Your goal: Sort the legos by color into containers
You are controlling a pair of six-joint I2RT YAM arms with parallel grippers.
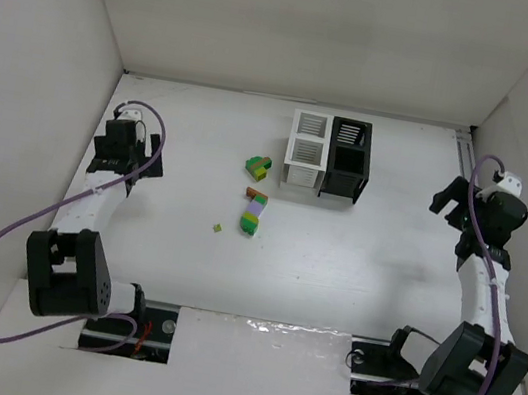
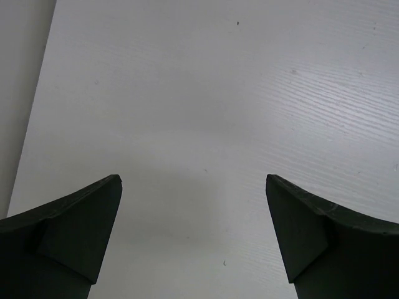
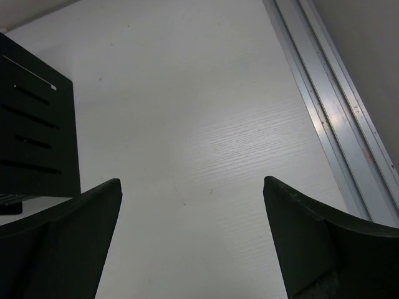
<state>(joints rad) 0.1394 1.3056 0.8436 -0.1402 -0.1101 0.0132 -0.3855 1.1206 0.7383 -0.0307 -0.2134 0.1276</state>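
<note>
Left gripper (image 2: 193, 187) and right gripper (image 3: 192, 187) both spread wide, holding nothing, with legos (image 1: 253, 208) loose on tabletop (image 1: 354, 263) beside containers (image 1: 300, 175), sorting seemingly not yet begun.

A white table (image 1: 354, 263) is sitting inside white walls (image 1: 303, 22), and a metal rail (image 3: 340, 118) is running along its edge at three o'clock.

Tabletop (image 2: 218, 93): white board with fine linear wood-grain texture, matt with a soft sheen. Left gripper fingers (image 2: 62, 237): matt black plastic. Black slatted bin (image 3: 31, 137): matt plastic. Rail (image 3: 330, 124) along the right table edge: bare brushed metal. Legos (image 1: 253, 211): smooth plastic; gloss too small to judge.
</note>
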